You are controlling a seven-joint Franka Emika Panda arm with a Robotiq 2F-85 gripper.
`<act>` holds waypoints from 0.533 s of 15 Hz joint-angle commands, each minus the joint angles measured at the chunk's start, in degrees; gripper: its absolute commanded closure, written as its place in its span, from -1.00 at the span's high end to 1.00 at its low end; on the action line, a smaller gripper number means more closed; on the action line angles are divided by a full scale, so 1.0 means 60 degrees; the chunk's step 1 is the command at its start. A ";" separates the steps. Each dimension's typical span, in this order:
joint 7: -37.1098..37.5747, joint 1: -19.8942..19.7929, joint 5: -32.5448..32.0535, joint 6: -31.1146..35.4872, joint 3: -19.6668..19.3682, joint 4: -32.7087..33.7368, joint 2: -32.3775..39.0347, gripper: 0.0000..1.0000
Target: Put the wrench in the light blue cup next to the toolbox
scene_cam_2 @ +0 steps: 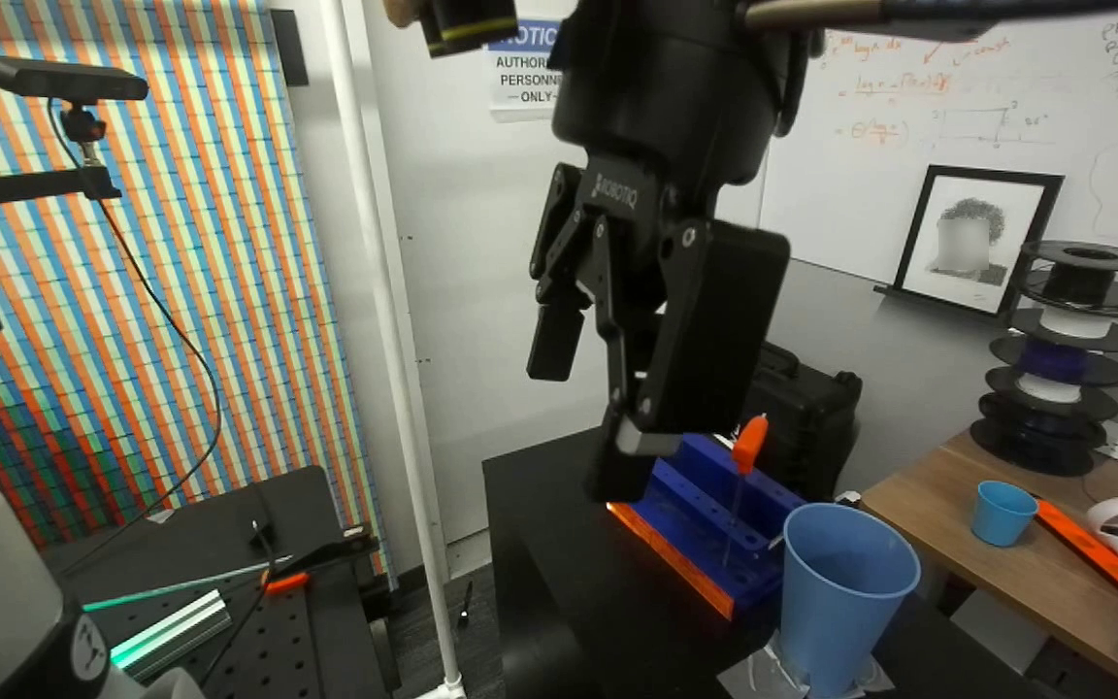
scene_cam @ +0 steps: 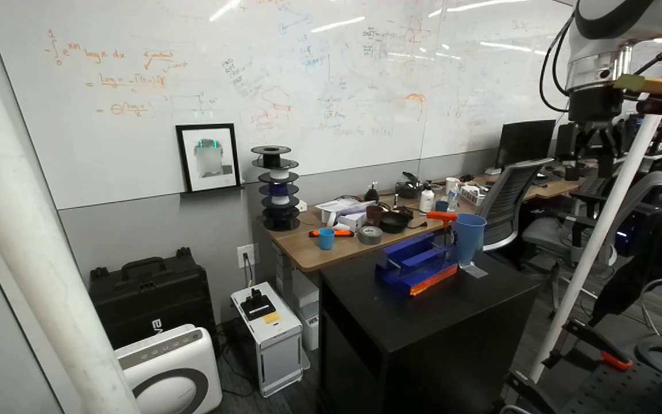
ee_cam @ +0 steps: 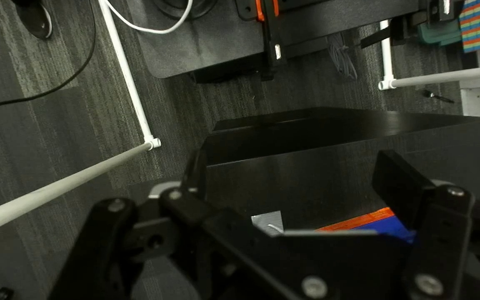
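Observation:
The toolbox is a low dark blue box with an orange strip [scene_cam: 394, 278], also seen in an exterior view [scene_cam_2: 661, 497] and partly in the wrist view [ee_cam: 390, 227]. The wrench [scene_cam: 441, 216] has an orange-red T-handle and thin shaft; it stands upright in the toolbox, also in an exterior view [scene_cam_2: 749, 445]. The light blue cup [scene_cam: 469, 241] stands upright right beside the toolbox, taped at its base, also in an exterior view [scene_cam_2: 845, 612]. My gripper [scene_cam: 591, 155] is open and empty, high above, also in an exterior view [scene_cam_2: 588, 413] and the wrist view [ee_cam: 298, 175]. Wrench and cup do not show in the wrist view.
The toolbox and cup stand on a black cabinet [scene_cam: 365, 310]. A wooden desk [scene_cam: 303, 253] behind holds a small blue cup [scene_cam: 326, 238], a tape roll [scene_cam: 370, 234] and stacked spools [scene_cam: 279, 190]. A white pole [scene_cam: 601, 241] stands near the arm.

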 commanded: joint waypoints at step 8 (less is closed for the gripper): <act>-0.0406 0.0730 -0.0096 0.2153 0.0658 0.2546 0.3836 1.00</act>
